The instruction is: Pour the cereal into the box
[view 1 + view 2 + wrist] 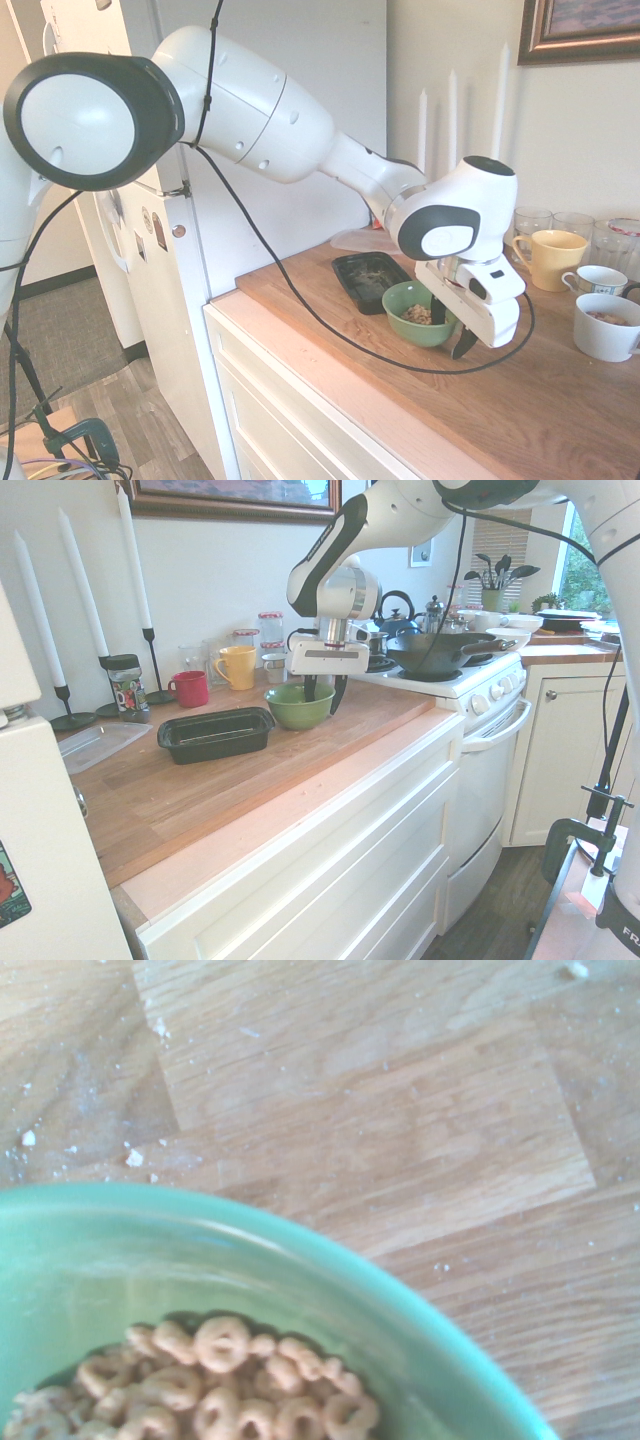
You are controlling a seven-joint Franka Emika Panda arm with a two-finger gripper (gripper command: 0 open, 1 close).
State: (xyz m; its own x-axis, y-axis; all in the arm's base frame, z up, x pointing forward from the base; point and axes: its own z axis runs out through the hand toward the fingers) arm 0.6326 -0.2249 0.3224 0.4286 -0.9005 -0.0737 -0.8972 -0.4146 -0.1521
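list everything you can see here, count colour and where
cereal: one small heap, tan rings, inside the green bowl
green bowl: one, on the wooden counter, beside the black tray
black tray: one, on the counter, between the bowl and the clear container
clear container: one, flat, at the counter's fridge end
candles: three, white, in dark holders by the wall
jar: one, dark lid, beside the candles
red mug: one, near the wall
yellow mug: one, near the wall
white mugs: two, past the bowl
stove: one, white, carrying a dark pan
gripper: one, white, pointing down, fingers astride the bowl's rim
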